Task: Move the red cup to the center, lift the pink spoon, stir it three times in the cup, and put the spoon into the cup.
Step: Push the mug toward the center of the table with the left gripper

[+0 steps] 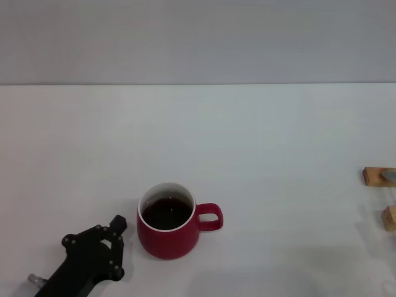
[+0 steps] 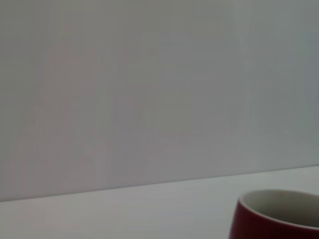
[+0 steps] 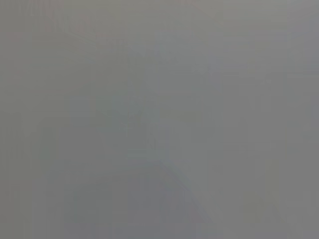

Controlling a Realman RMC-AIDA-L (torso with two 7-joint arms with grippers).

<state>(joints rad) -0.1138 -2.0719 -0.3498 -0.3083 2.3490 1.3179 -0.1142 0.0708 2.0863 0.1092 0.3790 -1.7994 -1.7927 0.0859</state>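
A plain white bench [image 1: 247, 136] fills the near and middle ground. Behind its far edge stands a bare grey wall [image 1: 198, 37], evenly lit.

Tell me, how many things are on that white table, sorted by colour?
Red: 1, the red cup holding dark liquid.
Tan: 2, wooden blocks at the table's right edge; something grey lies on the upper one, too cut off to name.
Black: 1, the left gripper beside the cup.
Total: 4.
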